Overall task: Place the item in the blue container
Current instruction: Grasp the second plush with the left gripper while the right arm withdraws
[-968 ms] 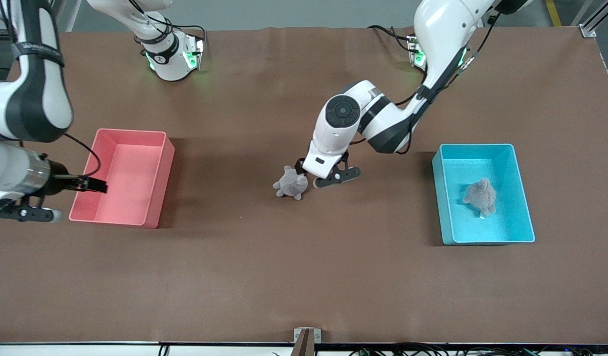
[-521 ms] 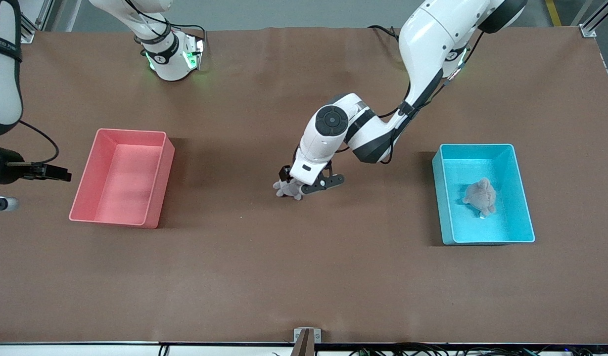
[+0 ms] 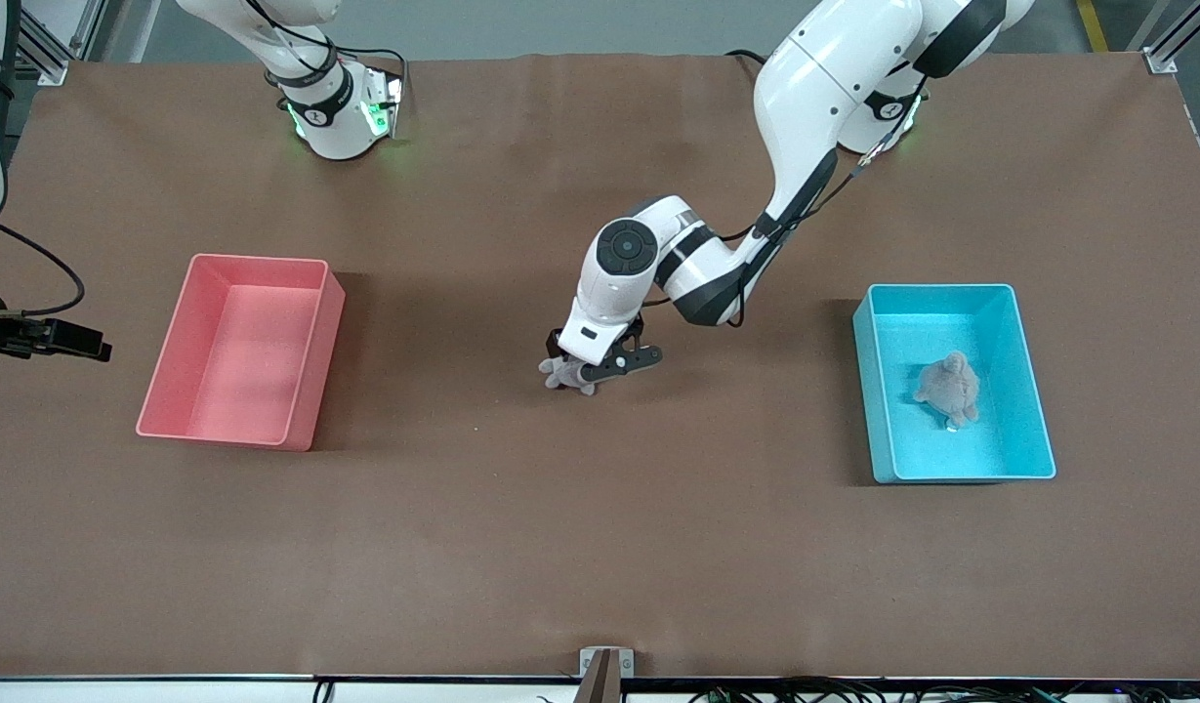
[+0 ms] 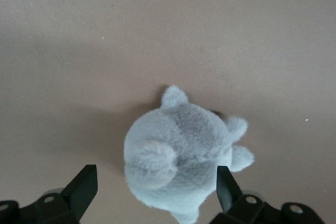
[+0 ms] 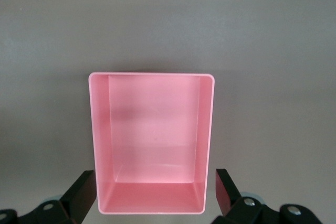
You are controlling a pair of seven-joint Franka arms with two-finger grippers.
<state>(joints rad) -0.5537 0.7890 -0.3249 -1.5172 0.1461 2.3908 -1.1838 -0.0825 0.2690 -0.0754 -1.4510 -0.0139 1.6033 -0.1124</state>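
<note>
A small grey plush toy (image 3: 564, 374) lies on the brown table near the middle. My left gripper (image 3: 590, 359) is low over it and open; in the left wrist view the plush (image 4: 178, 166) sits between the two black fingertips (image 4: 84, 182) with a gap only on the left side, untouched. The blue container (image 3: 936, 289) stands toward the left arm's end of the table with another grey plush (image 3: 949, 389) inside. My right gripper (image 3: 72, 340) hangs open at the right arm's end, beside the pink bin (image 3: 258, 262), holding nothing.
The pink bin (image 5: 152, 80) is empty and fills the middle of the right wrist view between the open right gripper (image 5: 154, 182). Brown table (image 3: 600, 547) spreads wide between the bins and toward the front camera.
The left gripper has shifted toward the right arm's end and come down over the grey plush. The right gripper has drawn back from the pink bin toward the table's end.
</note>
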